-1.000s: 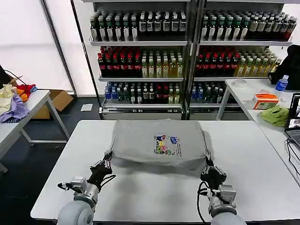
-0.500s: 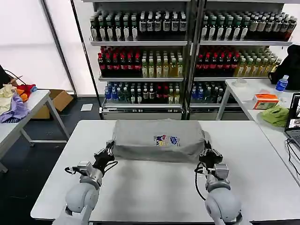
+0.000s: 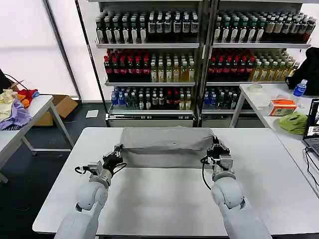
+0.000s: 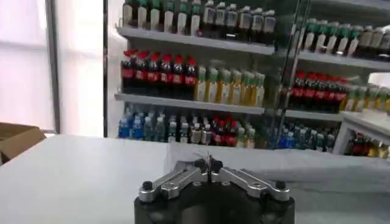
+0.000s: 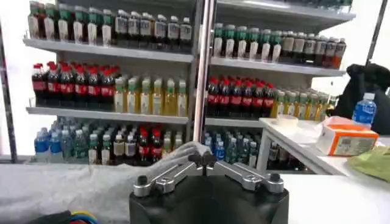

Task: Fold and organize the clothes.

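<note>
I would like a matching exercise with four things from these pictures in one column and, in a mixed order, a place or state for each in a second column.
Things:
1. grey shirt
2. left gripper
3. right gripper
4. lime-green cloth

Places or states:
A. lies on the side table at the robot's right
B. shut on the shirt's right edge
C. folded over, at the far side of the white table
D. shut on the shirt's left edge

Pairs: 1-C, 2-D, 3-B, 4-A

Bottle-stocked shelves (image 3: 199,59) stand behind the white table (image 3: 159,199), dark floor (image 3: 79,124) between them.
</note>
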